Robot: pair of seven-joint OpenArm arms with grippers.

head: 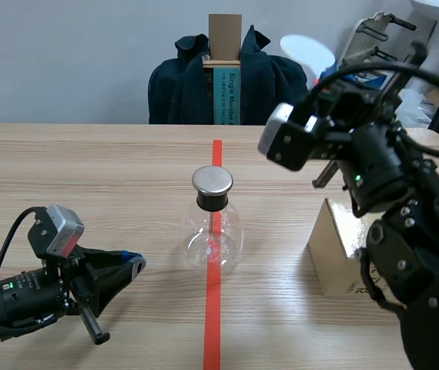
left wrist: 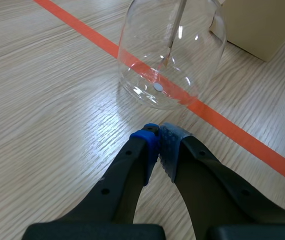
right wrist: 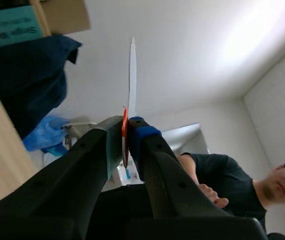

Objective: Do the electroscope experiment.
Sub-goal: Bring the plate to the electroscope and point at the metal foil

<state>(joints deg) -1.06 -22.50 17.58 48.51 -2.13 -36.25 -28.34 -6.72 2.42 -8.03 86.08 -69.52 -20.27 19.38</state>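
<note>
Flask blocks table centre; box near on right; open gap between.

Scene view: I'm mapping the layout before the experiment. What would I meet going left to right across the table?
Left hand → flask → box. The right arm overlaps the box, so I leave it out.

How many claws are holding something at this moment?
1. The right claw, raised high, is shut on a thin white sheet. The left claw, down by the glass flask, is shut on nothing.
</note>
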